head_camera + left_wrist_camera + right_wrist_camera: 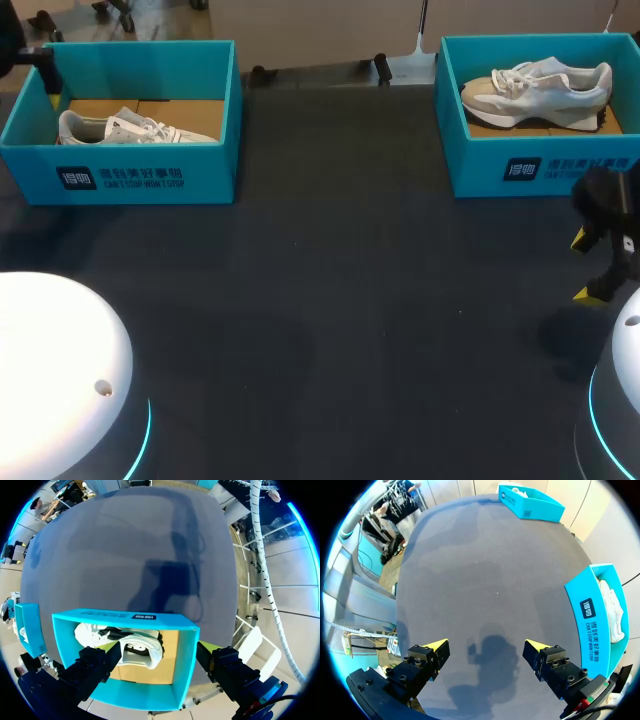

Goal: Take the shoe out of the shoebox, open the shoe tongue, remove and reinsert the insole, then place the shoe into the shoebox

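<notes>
Shoe (131, 644) under spread left gripper (159, 648); seemingly untouched.

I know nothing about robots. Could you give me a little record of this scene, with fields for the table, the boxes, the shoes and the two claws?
table: dark, holds two teal boxes
left box: open, far left of the table
left shoe: pale, inside the left box
right box: open, far right of the table
right shoe: pale, inside the right box
left gripper: open, above the left box
right gripper: open, over bare table near the right box
progress: no shoe taken out yet
</notes>
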### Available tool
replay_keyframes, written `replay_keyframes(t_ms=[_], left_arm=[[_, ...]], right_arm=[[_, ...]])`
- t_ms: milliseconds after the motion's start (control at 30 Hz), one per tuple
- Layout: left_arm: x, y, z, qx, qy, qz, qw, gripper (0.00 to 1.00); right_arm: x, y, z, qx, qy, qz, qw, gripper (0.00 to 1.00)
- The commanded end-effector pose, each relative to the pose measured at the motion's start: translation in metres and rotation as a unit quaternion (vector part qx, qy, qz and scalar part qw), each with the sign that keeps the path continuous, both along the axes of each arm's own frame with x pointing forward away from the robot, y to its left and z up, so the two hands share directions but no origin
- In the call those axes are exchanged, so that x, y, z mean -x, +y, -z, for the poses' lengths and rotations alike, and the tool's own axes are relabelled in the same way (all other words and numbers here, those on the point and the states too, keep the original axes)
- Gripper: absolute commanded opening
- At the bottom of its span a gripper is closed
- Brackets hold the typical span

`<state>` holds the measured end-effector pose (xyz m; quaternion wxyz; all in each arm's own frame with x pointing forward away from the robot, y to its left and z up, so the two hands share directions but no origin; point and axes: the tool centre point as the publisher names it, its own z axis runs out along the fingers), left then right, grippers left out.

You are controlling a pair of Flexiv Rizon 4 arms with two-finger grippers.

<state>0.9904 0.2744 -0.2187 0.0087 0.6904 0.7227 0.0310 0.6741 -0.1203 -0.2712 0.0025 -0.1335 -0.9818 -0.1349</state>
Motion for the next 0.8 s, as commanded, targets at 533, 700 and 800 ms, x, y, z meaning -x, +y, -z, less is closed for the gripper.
replay_keyframes(t_ms=[533, 700, 800], left_arm=[[0.002, 0.0, 0.0, -0.001, -0.003, 0.0, 1.0, 1.0], [0.002, 0.0, 0.0, -0.001, -0.003, 0.0, 1.0, 1.0], [0.002, 0.0, 0.0, -0.001, -0.003, 0.0, 1.0, 1.0]], right_arm=[[-0.077, 0.002, -0.049, 0.047, 0.003, 0.195, 0.98, 1.0], [-0.086, -0.002, -0.05, 0.041, -0.001, 0.209, 0.977, 1.0], [-0.086, -0.002, -0.05, 0.041, -0.001, 0.209, 0.977, 1.0]])
